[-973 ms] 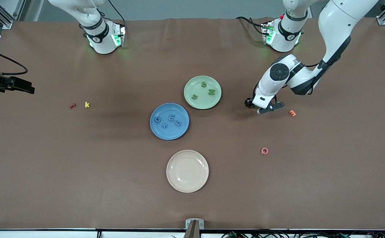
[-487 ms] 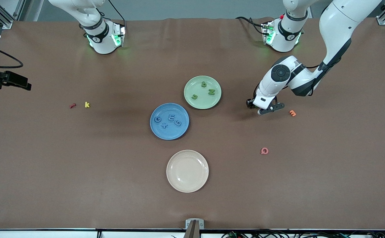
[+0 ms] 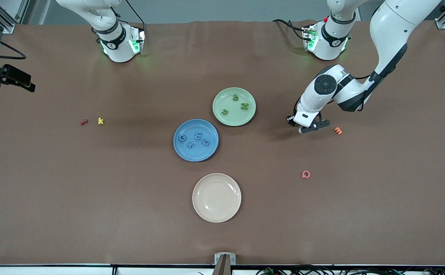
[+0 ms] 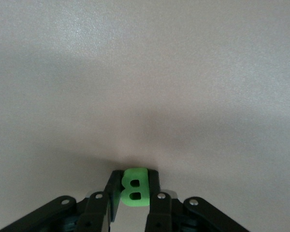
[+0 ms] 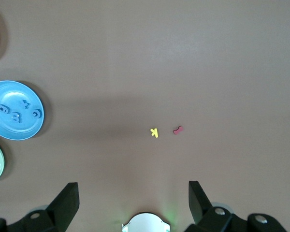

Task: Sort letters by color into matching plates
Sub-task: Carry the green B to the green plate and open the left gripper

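My left gripper (image 3: 298, 125) is low over the table between the pale green plate (image 3: 241, 120) and an orange letter. In the left wrist view it (image 4: 134, 182) is shut on a green letter B (image 4: 134, 187). The green plate holds three green letters (image 3: 244, 106). The blue plate (image 3: 180, 151) holds several blue letters (image 3: 198, 135). My right gripper (image 5: 133, 203) is open and empty, high over the right arm's end of the table. It shows as a black shape at the edge of the front view (image 3: 8, 78).
A cream plate (image 3: 216, 197) lies nearer to the front camera than the blue plate. An orange letter (image 3: 338, 130) and a pink Q (image 3: 305, 174) lie toward the left arm's end. A yellow k (image 3: 100, 121) and a red letter (image 3: 84, 122) lie toward the right arm's end.
My right gripper has drawn back toward the robots' side, up the front view. My left gripper has barely shifted, staying low beside the orange letter.
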`<state>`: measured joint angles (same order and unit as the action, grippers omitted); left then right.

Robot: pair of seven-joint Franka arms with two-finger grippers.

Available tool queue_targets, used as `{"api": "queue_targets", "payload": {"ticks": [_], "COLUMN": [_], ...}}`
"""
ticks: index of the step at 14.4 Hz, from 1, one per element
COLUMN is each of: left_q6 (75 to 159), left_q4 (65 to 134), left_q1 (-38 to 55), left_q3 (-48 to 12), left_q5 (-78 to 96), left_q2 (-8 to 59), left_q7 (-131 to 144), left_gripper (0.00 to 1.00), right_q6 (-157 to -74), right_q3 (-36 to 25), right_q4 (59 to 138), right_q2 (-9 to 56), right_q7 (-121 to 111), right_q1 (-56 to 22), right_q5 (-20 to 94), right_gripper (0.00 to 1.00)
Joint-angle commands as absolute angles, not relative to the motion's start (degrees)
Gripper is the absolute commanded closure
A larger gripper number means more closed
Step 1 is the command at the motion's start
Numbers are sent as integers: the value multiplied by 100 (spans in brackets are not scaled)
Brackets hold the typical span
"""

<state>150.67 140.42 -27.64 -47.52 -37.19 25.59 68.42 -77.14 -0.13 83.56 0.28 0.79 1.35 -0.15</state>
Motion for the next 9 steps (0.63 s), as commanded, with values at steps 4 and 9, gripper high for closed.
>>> {"api": "queue_targets", "payload": {"ticks": [4,9], "left_q6": [14829,14397], "left_q4": [13852,13491], "left_q1": [-2786,-2358], "left_q3": [-5368,-6029], "left_q5": [-3815,-3429], "left_q2": [2382,2479], "left_q7": [7513,8331], "left_gripper": [79,79], "right_q6": [-7822,-8059], "right_q3": [-35,-44], "right_q4": [8587,9035], "right_q2": [-386,-685], "right_q7": [9,-35], "right_q1": [185,185], "right_q5": [264,229], "right_gripper": [0,0]}}
